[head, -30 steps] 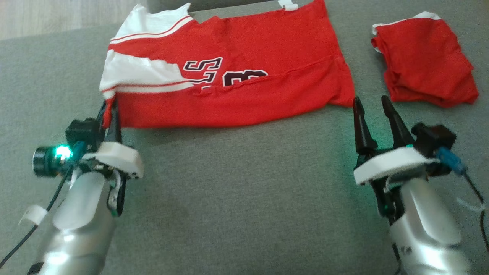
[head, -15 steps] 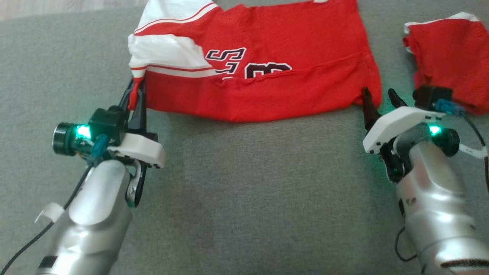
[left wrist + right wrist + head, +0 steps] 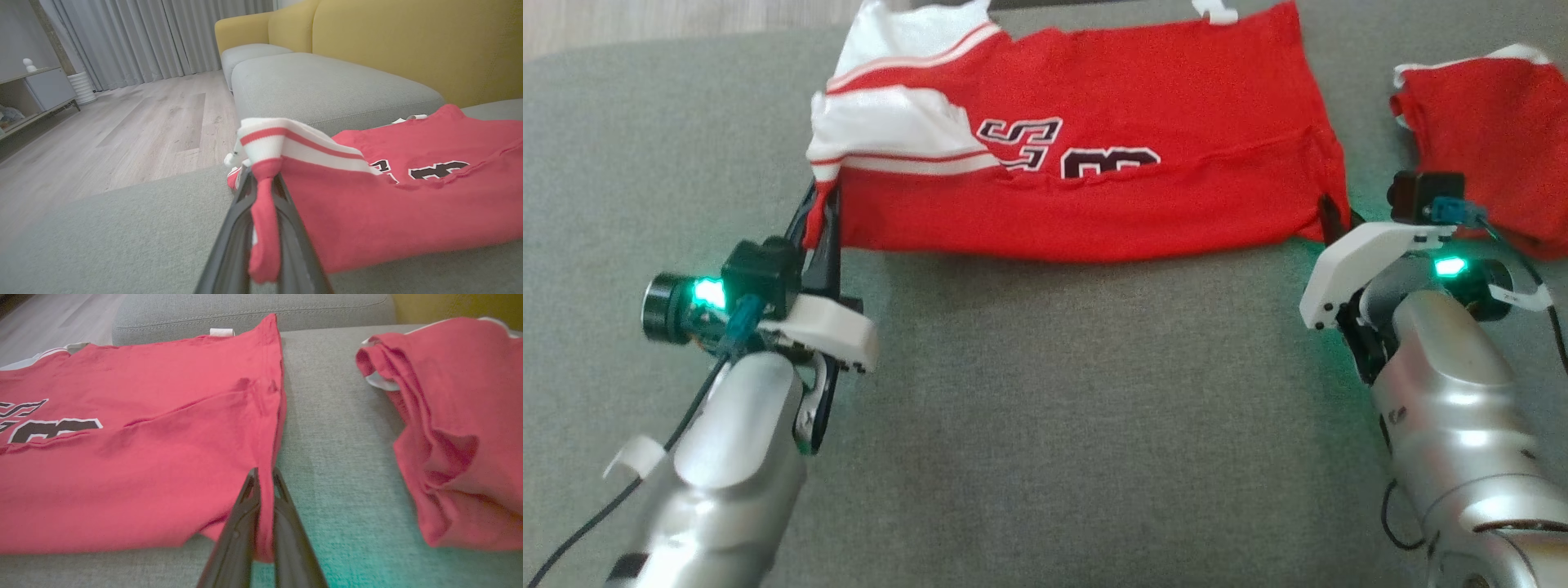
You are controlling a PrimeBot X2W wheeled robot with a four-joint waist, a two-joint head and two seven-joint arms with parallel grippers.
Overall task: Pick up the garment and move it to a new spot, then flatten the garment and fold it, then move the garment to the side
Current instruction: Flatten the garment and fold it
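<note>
Red jersey (image 3: 1094, 171): spread across the grey sofa cushion (image 3: 1054, 408) at our twelve o'clock. It looks doubled once along its length, with the printed numbers half tucked under the fold.
Left gripper (image 3: 821, 216): clamped tight on the striped sleeve-end corner at ten o'clock, red cloth bunched between the fingers.
Right gripper (image 3: 1333, 219): closed right down on the hem corner at two o'clock, a thin pinch of fabric caught between the tips.
Step in hand: we read this as pulling the jersey towards us to straighten it, both near corners pinched and ready.
How to do it well: we lift both corners together and level. Then we draw them toward six o'clock, holding the edge taut so nothing bunches.
Watch out: second red garment (image 3: 1486, 139) lies near, at three o'clock from the right gripper, so we steer clear of snagging it.
</note>
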